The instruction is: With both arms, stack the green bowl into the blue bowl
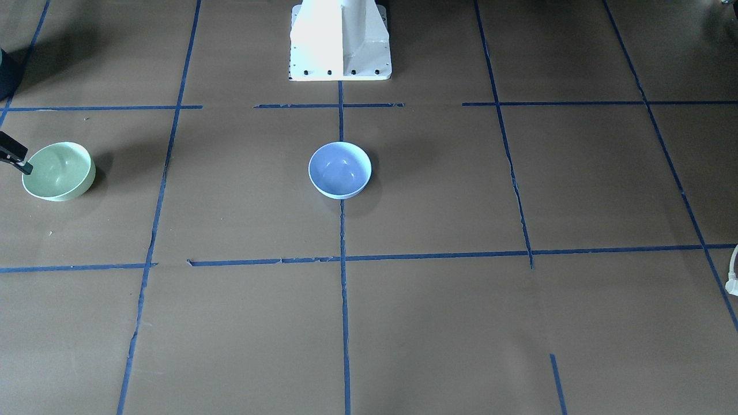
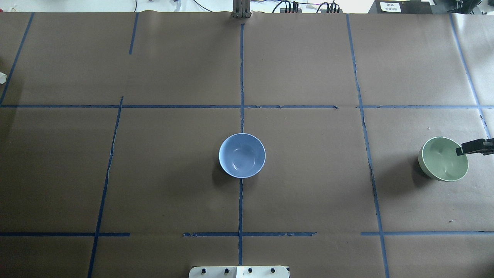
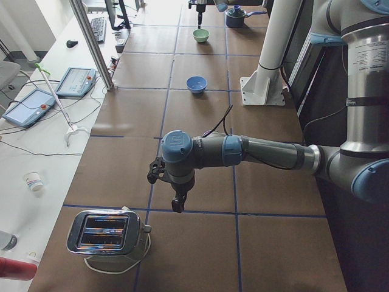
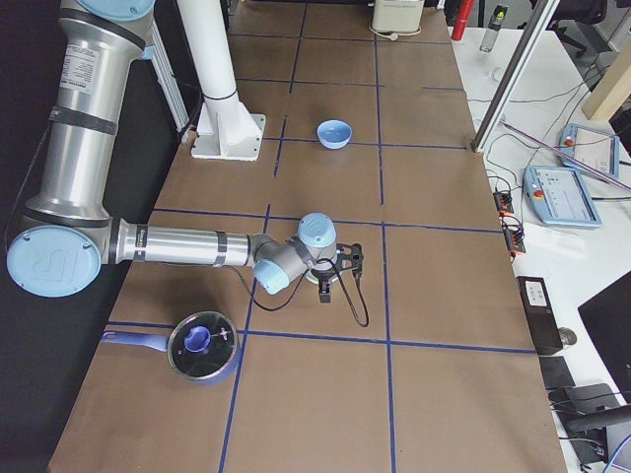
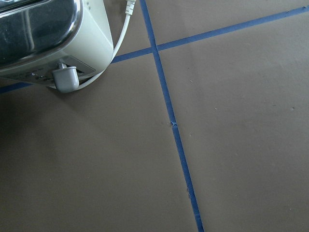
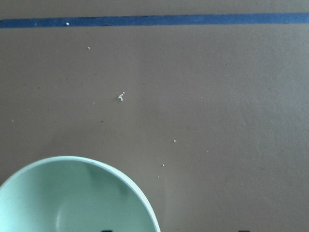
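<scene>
The pale mint-green bowl stands upright at the table's end on my right; it also shows in the overhead view and the right wrist view. The blue bowl stands upright and empty at the table's centre, in front of the pedestal. My right gripper is at the green bowl's outer rim, open, with one fingertip inside the bowl and the other outside it. My left gripper hangs high over the table's far left end near a toaster; I cannot tell whether it is open or shut.
A chrome toaster with a white cord stands at the left end, close to my left gripper. A blue lidded pot sits beside my right arm. The white pedestal stands behind the blue bowl.
</scene>
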